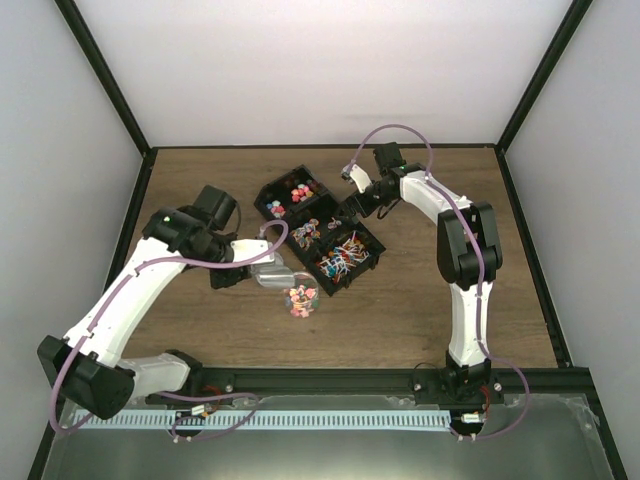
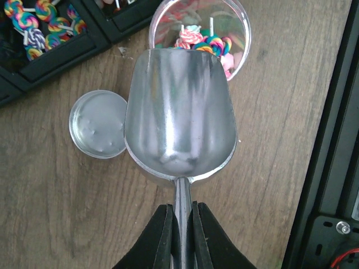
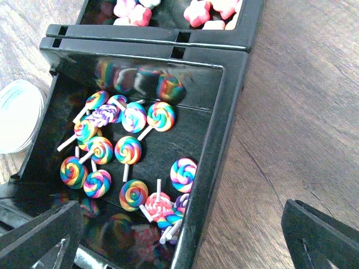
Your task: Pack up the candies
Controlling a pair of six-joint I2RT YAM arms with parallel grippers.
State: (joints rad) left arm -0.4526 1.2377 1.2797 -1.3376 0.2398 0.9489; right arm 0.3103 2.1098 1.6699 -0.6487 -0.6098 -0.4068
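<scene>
My left gripper (image 2: 182,224) is shut on the thin handle of a metal scoop (image 2: 179,112). The scoop's bowl looks empty and its mouth lies over the near rim of the clear round jar (image 2: 238,39), which holds several candies (image 2: 193,38). From above, the jar (image 1: 300,298) stands just in front of the black trays. Swirled lollipop candies (image 3: 128,150) lie in a black tray (image 3: 224,112). My right gripper (image 3: 179,241) is open above that tray's right wall, one finger on each side, holding nothing. It also shows from above (image 1: 352,208).
The jar's clear lid (image 2: 98,123) lies flat left of the scoop. A second tray (image 3: 168,11) holds pink and red star candies. From above, three black trays (image 1: 297,195) sit in a diagonal row. A black rail (image 2: 331,168) runs along the near edge.
</scene>
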